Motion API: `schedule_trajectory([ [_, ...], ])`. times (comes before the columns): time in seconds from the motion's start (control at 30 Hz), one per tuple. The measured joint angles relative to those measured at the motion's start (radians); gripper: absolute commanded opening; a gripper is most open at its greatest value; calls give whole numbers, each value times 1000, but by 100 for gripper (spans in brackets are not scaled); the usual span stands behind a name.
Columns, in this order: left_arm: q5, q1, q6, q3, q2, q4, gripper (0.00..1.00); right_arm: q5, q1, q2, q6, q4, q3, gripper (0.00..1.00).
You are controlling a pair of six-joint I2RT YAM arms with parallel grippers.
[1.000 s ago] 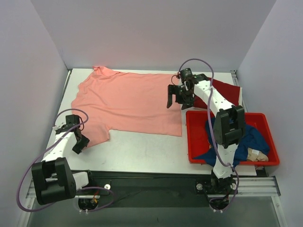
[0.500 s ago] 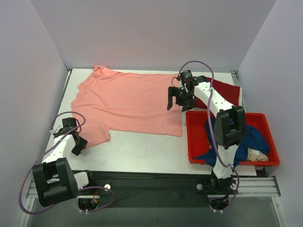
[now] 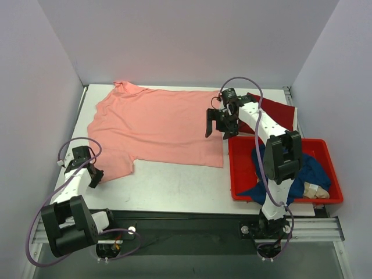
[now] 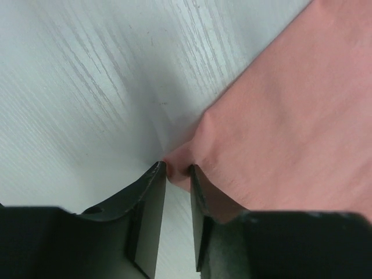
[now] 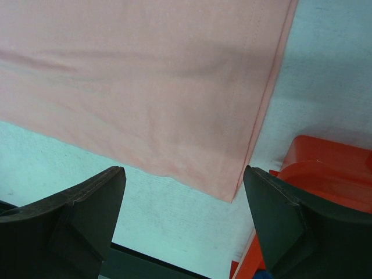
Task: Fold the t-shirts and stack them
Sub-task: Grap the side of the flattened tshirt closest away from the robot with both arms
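A white wood-grained table (image 3: 174,186) sits boxed in by plain pale walls (image 3: 186,40) on three sides, the two arms mounted along its near edge. Close to the table's near-left corner, the left gripper (image 4: 177,168) meets the corner of a sleeve of the salmon-pink t-shirt (image 3: 157,125). Its jaws stand close together, with a puckered bit of the sleeve's edge pinched between the tips. At the near-right corner, a red tub (image 3: 232,168) holds the crumpled navy blue t-shirt (image 3: 311,171), which lies partly under the right arm. Farther in, the right gripper (image 3: 217,131) hovers above the pink shirt's hem, near the hem corner that lies just beside the tub. Its jaws are spread wide and hold nothing. The pink shirt lies spread flat over the left and middle of the table, collar toward the far-left corner and hem toward the right. It is smooth except for faint creases and the small ridge at the pinched sleeve. The dark red t-shirt (image 3: 276,113) lies by the far-right corner, beyond the tub.
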Motion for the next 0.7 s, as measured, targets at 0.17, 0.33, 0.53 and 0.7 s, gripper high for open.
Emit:
schedule_trajectory([
  [0.17, 3, 13, 6, -2, 9, 20, 12, 0, 0, -6, 0, 0, -21, 85],
  [0.33, 18, 24, 12, 2, 12, 26, 0, -7, 4, -45, -3, 6, -69, 83],
  [0.53, 19, 71, 38, 38, 30, 7, 0, -12, 35, -112, -16, 10, -196, 79],
  [0.7, 30, 150, 73, 87, 66, 13, 0, -7, 103, -128, -19, 7, -299, 77],
])
